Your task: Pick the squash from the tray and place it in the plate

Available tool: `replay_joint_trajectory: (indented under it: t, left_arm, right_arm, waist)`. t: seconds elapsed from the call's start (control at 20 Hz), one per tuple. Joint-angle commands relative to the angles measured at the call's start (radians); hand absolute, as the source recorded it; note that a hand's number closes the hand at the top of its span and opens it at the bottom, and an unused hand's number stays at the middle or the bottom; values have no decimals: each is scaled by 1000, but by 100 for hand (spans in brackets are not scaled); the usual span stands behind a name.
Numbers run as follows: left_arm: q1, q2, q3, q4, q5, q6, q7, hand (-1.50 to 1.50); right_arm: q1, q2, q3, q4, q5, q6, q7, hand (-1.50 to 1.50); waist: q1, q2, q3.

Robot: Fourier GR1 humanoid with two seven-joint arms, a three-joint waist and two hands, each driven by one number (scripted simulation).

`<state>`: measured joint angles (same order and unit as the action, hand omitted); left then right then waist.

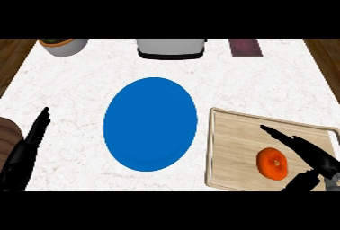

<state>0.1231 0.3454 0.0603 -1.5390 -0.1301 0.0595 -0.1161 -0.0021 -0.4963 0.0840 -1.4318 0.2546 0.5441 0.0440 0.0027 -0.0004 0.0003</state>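
The counter [79, 85] is white stone with faint veining, and strips of brown wood show at its far left and far right corners. At its middle lies the plate [150, 124], a smooth, flat, plain blue round with nothing on it.

To the right of the plate, close but apart from it, sits the tray [232, 134]. It is a rectangular board of pale, straight-grained wood with a light raised rim and rounded corners. The squash [273, 162] lies on the tray's near half. It is a squat, rounded orange fruit with a darker dimple at its centre.

The right hand [321, 165] is matte black and comes in from the near right corner over the tray. Its fingers [284, 137] stretch straight out toward the far left and pass just beyond the squash's far side. The thumb [300, 181] angles out nearer, to the right of the squash. The hand is spread and grasps nothing, and whether it touches the squash cannot be told.

The left hand [23, 152] rests at the near left edge, released, with straight fingers pointing far. Beside it, at the left edge, a rounded piece of dark wood [8, 131] shows in part.

Along the far edge stand a round grey pot [66, 46] at the left, a boxy grey appliance [171, 48] at the middle, and a flat maroon slab [245, 47] to the right.
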Motion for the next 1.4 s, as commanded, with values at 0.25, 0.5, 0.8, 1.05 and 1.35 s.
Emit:
replay_joint_trajectory:
  t: [0.25,0.5,0.8,1.05,1.35]
  left_arm:
    - [-32,-11,56,59,-16,-59,-23,0]
    - [-42,-37,59,45,-40,-44,-19,0]
    - [-73,-57,1,59,-64,-50,-45,0]
    - [-76,-35,27,50,-41,-74,-21,0]
    - [-72,-32,48,8,-32,-72,48,0]
  right_arm:
    - [-69,69,-39,147,89,-24,-157,150]
    - [-156,70,-33,195,186,-71,-169,150]
    - [-412,-34,66,333,484,-233,-129,150]
    - [-554,-2,11,571,559,-469,-233,150]
    - [-638,8,-76,599,526,-629,-343,150]
  waist:
    - [1,1,0]
    - [7,2,0]
    - [82,25,2]
    - [62,20,3]
    - [22,6,2]
